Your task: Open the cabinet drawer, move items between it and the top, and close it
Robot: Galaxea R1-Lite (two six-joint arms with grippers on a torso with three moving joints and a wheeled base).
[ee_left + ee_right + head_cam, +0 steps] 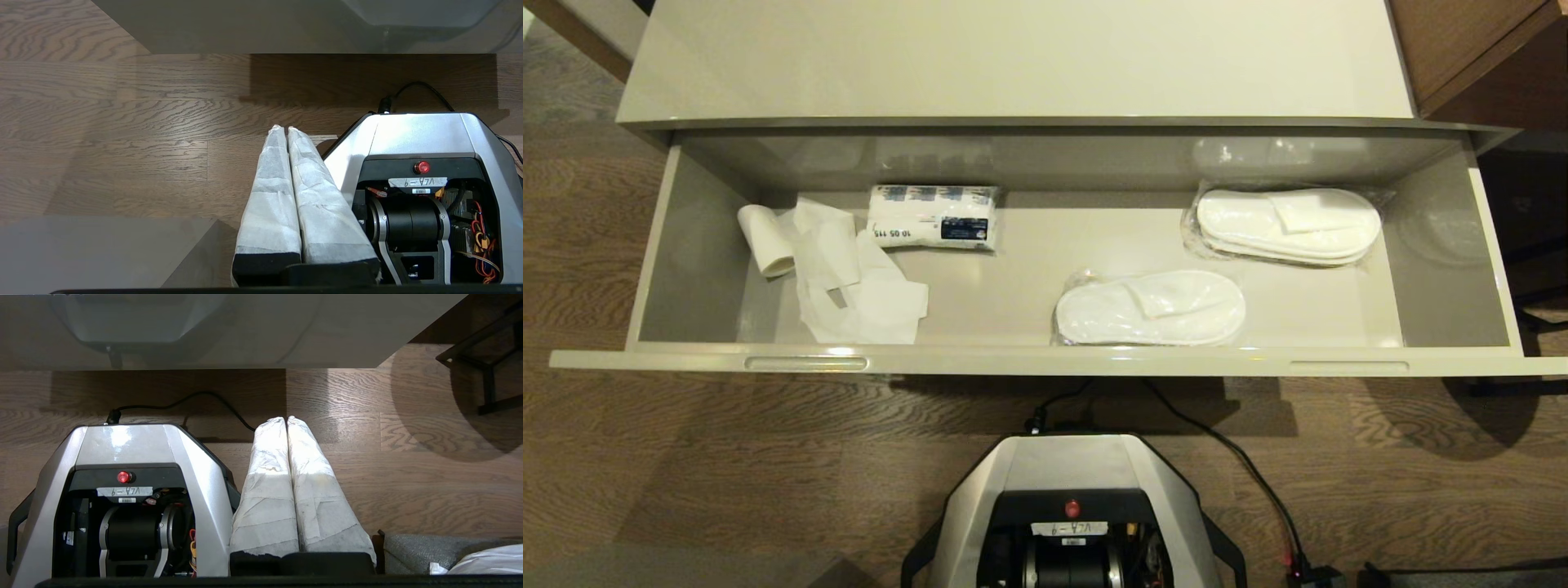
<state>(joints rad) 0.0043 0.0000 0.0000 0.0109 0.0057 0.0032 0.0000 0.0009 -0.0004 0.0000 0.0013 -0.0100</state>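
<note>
The wide beige-grey cabinet drawer (1045, 362) stands pulled out under the glossy cream top (1013, 57), which is bare. Inside lie one wrapped white slipper pair (1150, 308) near the front, another slipper pair (1289, 224) at the back right, a white paper roll (765, 238) with its loose tail (849, 282) at the left, and a printed white packet (933, 216). Neither arm shows in the head view. My left gripper (284, 130) hangs shut and empty beside the base over the floor. My right gripper (286, 419) hangs likewise, shut on nothing.
My own base (1072, 506) sits on the wooden floor just before the drawer front, a black cable (1241, 465) trailing to its right. Brown wooden furniture (1478, 49) stands at the back right. A dark metal frame (486, 371) stands on the floor to the right.
</note>
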